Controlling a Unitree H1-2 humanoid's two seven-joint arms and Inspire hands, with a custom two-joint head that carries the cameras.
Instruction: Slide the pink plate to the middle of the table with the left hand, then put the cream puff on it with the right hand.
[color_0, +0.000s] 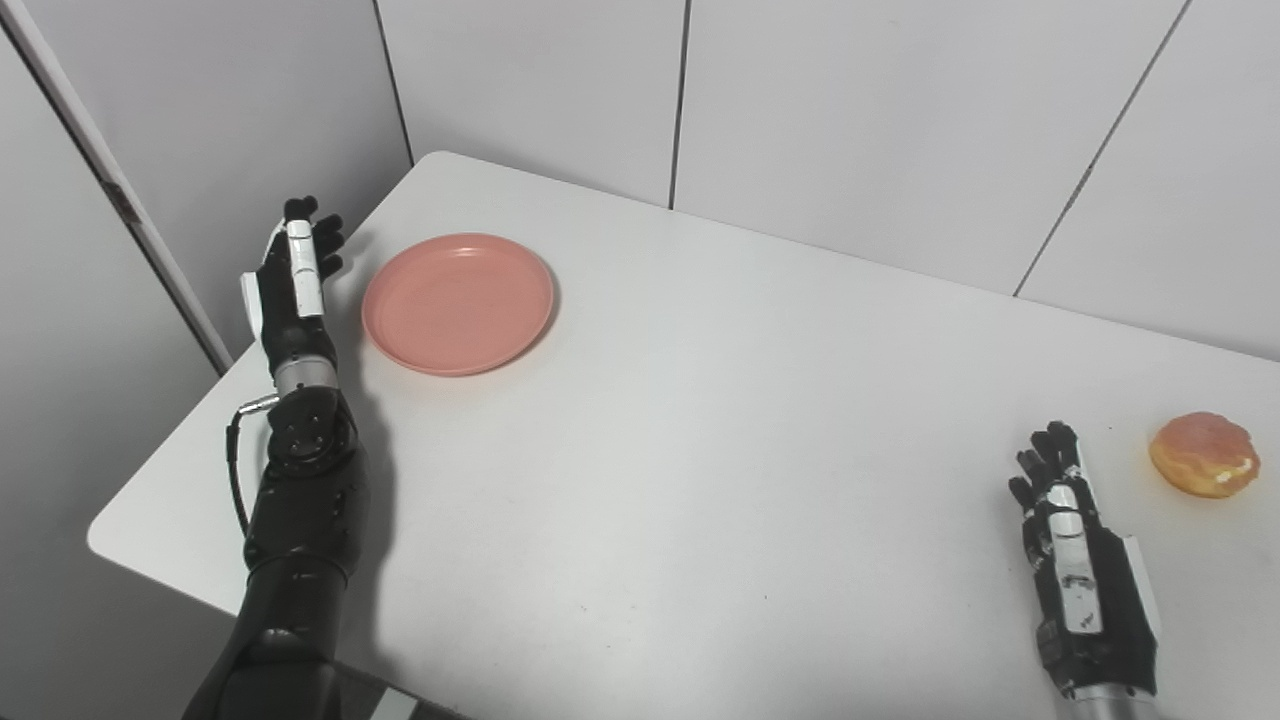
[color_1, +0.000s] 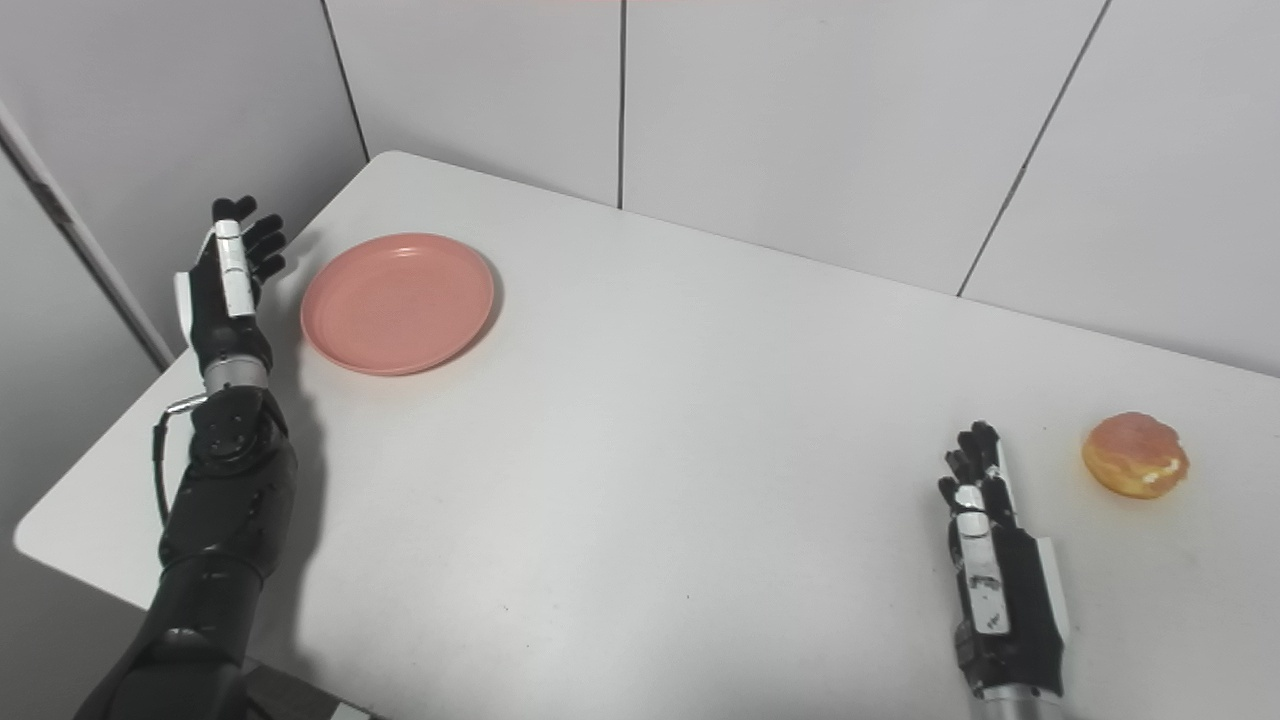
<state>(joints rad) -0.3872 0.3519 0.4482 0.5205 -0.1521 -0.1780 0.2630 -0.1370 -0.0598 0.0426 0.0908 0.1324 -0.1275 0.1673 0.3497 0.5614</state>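
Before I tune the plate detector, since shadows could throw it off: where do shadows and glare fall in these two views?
Left eye view: the pink plate casts a thin soft shadow along its right rim, the left hand and arm a darker band to their right on the table. Right eye view: same pattern, with no hard glare on the plate or the cream puff.

Both head cameras look steeply down from 6 o'clock toward 12 across the white table (color_0: 700, 420), set side by side and close, sharing nearly its whole top and the wall panels (color_1: 800, 120).
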